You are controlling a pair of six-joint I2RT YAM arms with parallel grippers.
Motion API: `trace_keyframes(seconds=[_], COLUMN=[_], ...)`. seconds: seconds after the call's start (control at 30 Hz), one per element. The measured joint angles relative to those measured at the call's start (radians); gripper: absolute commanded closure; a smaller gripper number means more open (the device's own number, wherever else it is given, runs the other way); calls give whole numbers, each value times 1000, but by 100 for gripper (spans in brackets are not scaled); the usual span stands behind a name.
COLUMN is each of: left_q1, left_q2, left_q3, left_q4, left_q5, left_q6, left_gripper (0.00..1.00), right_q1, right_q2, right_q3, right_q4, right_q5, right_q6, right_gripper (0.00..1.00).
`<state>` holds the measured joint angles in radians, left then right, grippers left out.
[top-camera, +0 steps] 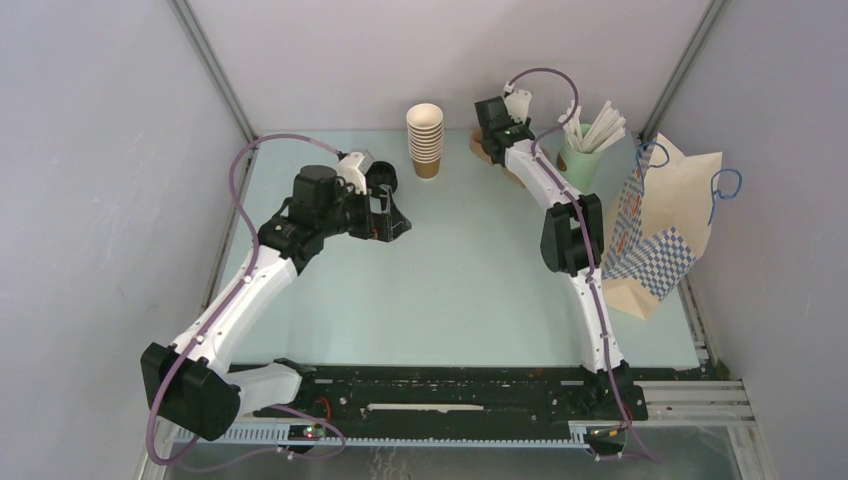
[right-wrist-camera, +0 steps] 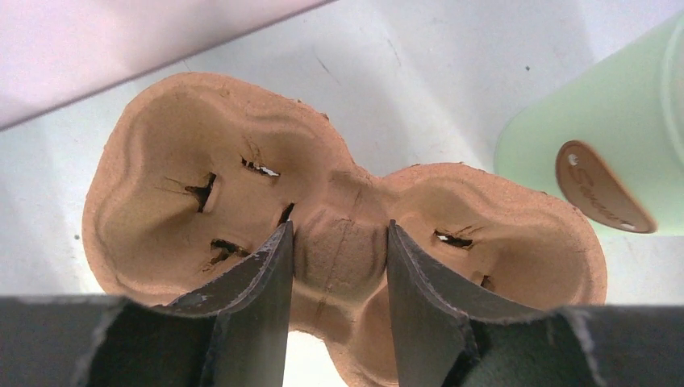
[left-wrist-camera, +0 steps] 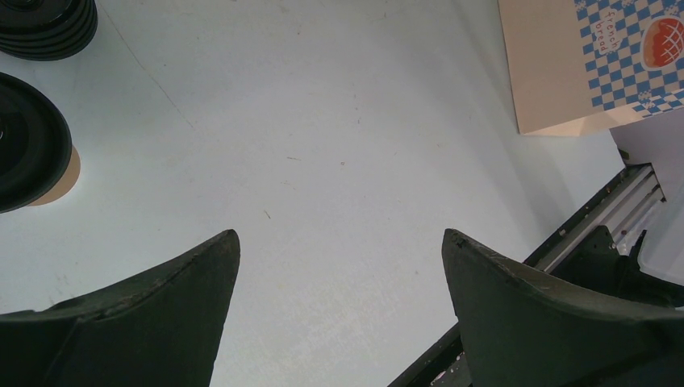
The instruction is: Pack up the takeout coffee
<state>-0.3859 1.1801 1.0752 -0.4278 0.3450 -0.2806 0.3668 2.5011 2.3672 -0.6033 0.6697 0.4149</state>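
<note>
Left gripper (left-wrist-camera: 339,235) wide open, hovering over table (top-camera: 450,290) at 10 o'clock. Paper bag (top-camera: 660,230) upright at 3 o'clock. Coffee cups (top-camera: 426,140) stacked at 12 o'clock, apart from both grippers. Right gripper (right-wrist-camera: 339,230) at 1 o'clock, narrow, pinching middle ridge of cup tray (right-wrist-camera: 161,161); green cup (top-camera: 578,160) just beside.

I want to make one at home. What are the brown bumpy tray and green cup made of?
The tray looks like moulded paper pulp: matte, rough, fibrous, with torn slits. The green cup is smooth, maybe coated paper or plastic; unclear.
</note>
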Motion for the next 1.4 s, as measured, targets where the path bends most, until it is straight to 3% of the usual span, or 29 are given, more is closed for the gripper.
trace_keyframes(seconds=[0.5,0.93,1.13,1.4], left_q1=[0,0,0,0], left_q2=[0,0,0,0], left_q3=[0,0,0,0], left_q4=[1,2,8,12], left_q5=[5,18,26,28], left_q6=[0,-8,-8,-8], left_gripper=[0,0,0,0], right_q1=[-11,-33,-38,-39], right_q2=[-92,-126,-174,-178], right_q3=[-82,-127,-128,-125], right_q4=[-6,8,8,-18], right_q5=[-77,-203,-219,-241], right_q6=[18,-6,-23,-14], right_gripper=[43,49,28,14])
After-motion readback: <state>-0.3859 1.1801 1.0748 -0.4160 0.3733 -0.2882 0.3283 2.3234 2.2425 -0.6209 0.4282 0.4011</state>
